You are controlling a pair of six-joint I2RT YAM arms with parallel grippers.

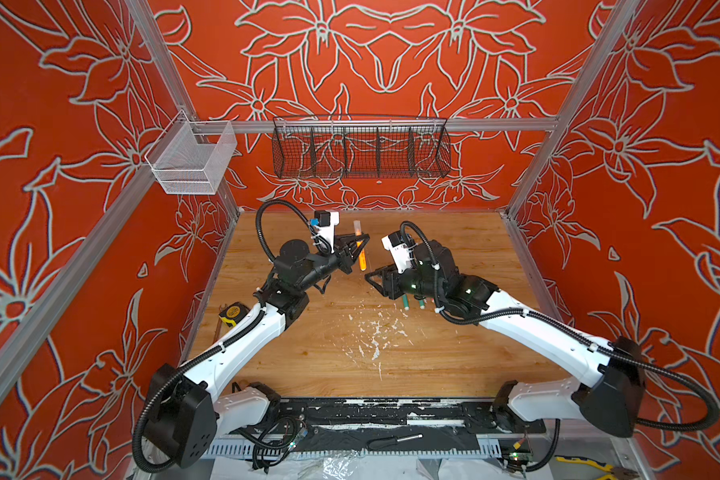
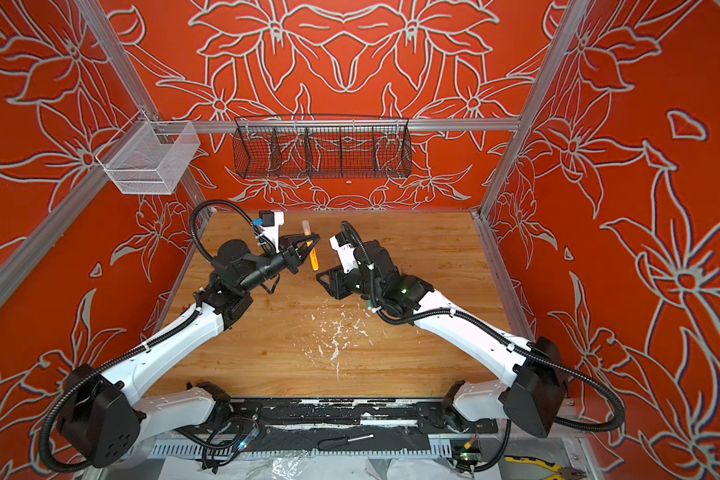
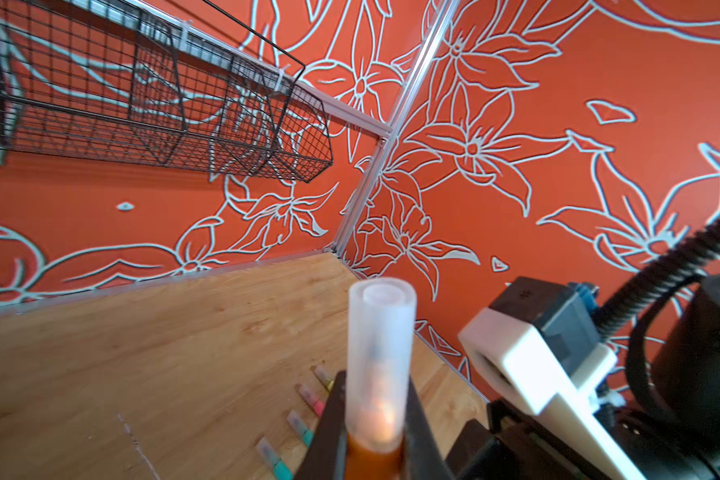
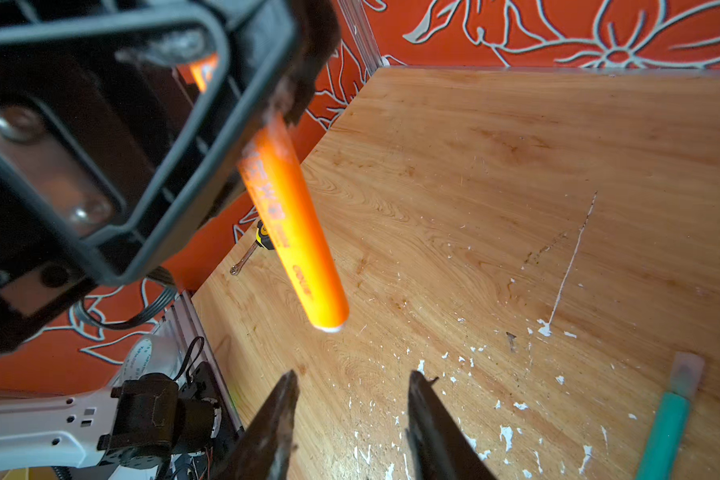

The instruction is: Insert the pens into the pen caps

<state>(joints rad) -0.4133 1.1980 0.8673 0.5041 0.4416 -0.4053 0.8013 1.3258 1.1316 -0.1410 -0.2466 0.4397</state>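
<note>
Grip: left end effector (image 1: 360,246) was clamped on the orange pen (image 1: 363,262), which hung clear above the table (image 1: 308,365).
Cap: a clear pen cap (image 3: 381,340) sat over its tip and looked fully seated.
Right end effector (image 4: 352,388): jaws apart and empty, near the pen's white butt end, not touching.
Row: teal pens (image 3: 306,434), pink pen (image 3: 317,406) and yellow pen (image 3: 328,381) lay capped on the table.
Advice: lower the pen level onto bare wood and release only once it rests.

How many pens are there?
5. The orange pen is in the left gripper; the yellow pen, pink pen and two teal pens lie in a row on the table. More may hide under arms.
</note>
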